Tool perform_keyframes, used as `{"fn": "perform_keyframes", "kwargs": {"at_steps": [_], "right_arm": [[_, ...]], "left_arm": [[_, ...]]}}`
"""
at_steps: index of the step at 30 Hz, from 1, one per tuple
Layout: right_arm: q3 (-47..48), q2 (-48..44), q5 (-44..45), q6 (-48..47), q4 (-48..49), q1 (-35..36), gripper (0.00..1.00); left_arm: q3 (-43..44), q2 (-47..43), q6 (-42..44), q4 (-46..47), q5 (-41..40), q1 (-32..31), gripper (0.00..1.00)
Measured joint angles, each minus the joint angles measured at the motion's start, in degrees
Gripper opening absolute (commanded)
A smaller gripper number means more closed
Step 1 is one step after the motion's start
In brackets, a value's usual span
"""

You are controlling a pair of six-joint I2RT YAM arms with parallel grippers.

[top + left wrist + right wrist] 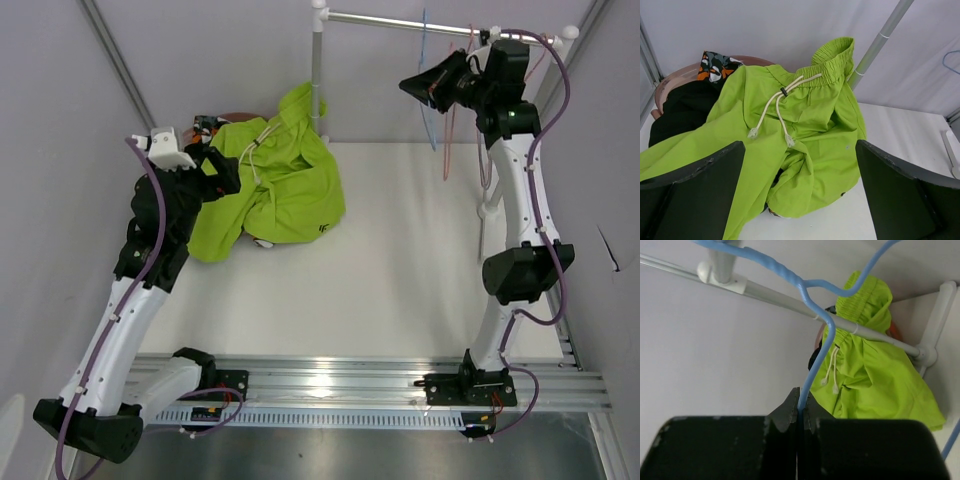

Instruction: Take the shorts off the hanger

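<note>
The lime-green shorts (pixel 275 180) lie crumpled on the table at the back left, white drawstring up; they also show in the left wrist view (pixel 805 135) and the right wrist view (pixel 875 375). My left gripper (pixel 222 168) is open and empty, well above and in front of their left side; its fingers (pixel 695 195) stand wide apart. My right gripper (pixel 418 85) is shut on the blue wire hanger (pixel 812 352), which hooks over the grey rail (pixel 770 295) at the back right. The hanger (pixel 428 90) carries nothing.
A rail stand with a white upright post (pixel 317 70) stands behind the shorts. A brown basket (pixel 675 75) with dark and patterned clothes sits under the shorts' left side. A red hanger (pixel 448 130) hangs on the rail. Walls close in left and right.
</note>
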Motion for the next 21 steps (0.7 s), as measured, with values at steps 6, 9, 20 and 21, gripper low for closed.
{"fn": "perform_keyframes", "kwargs": {"at_steps": [6, 9, 20, 21], "right_arm": [[-11.08, -4.37, 1.29, -1.62, 3.45, 0.11, 0.58], [-15.52, -8.55, 3.93, -3.58, 1.14, -0.04, 0.98], [-26.4, -33.4, 12.96, -14.29, -3.89, -0.2, 0.99], [-27.71, -36.17, 13.73, -15.61, -3.8, -0.2, 0.99]], "left_arm": [[-0.02, 0.09, 0.0, 0.31, 0.85, -0.09, 0.99], [-0.15, 0.24, -0.02, 0.61, 1.4, -0.09, 0.99], [-0.2, 0.31, 0.68, -1.09, 1.73, -0.13, 0.99], [-0.02, 0.07, 0.87, -1.7, 1.79, -0.15, 0.99]]}}
